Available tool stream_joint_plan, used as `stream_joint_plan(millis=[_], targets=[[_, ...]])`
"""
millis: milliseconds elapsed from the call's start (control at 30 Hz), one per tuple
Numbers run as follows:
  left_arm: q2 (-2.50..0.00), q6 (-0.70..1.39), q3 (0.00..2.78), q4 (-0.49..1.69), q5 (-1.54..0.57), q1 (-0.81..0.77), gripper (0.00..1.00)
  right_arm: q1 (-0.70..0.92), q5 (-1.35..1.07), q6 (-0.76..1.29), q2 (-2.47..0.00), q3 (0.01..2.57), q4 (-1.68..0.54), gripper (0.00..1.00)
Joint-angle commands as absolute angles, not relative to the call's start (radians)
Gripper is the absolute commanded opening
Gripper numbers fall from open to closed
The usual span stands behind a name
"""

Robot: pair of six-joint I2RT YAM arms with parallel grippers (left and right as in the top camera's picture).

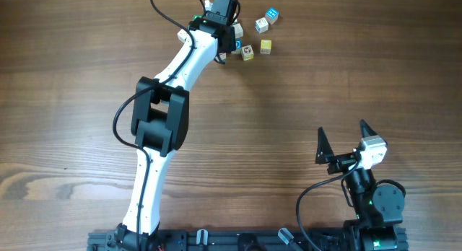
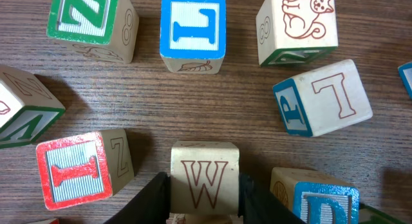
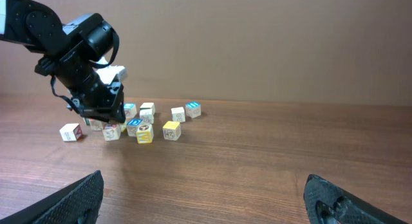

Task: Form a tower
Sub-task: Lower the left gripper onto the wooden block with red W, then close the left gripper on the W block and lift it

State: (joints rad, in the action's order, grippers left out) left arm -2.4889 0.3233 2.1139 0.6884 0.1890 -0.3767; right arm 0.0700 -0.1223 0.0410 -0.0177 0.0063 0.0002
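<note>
Left wrist view: gripping pale wooden W-lettered cube [image 2: 205,176] dead centre in narrowed left pincer [image 2: 205,199]. Well apart across tabletop [image 1: 72,71], right pincer [image 1: 341,128] wide open, empty.

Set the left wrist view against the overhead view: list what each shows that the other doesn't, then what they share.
Left wrist only: readable cube faces, with a W cube pinched between the left gripper fingers and a blue L cube beyond it.
Overhead only: the right gripper, open, far from the loose cubes, and the whole left arm.
Both: those cubes on the wooden table, no stack in sight.
</note>
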Motion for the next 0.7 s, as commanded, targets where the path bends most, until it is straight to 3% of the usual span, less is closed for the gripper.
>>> stream_joint_plan(millis=[0, 333, 500, 667], targets=[[-2.511, 0.317, 2.112, 0.672, 0.185, -0.368, 0.3, 0.064, -0.104, 0.054, -0.014, 0.006, 0.006, 1.0], [-2.312, 0.291, 2.115, 0.664, 0.278, -0.357, 0.22, 0.064, -0.104, 0.054, -0.014, 0.005, 0.006, 1.0], [-2.075, 0.296, 2.115, 0.842, 0.262, -0.357, 0.15, 0.064, -0.104, 0.054, -0.014, 0.006, 0.006, 1.0], [-1.896, 0.296, 2.115, 1.084, 0.121, -0.358, 0.16, 0.064, -0.104, 0.054, -0.014, 0.006, 0.006, 1.0]])
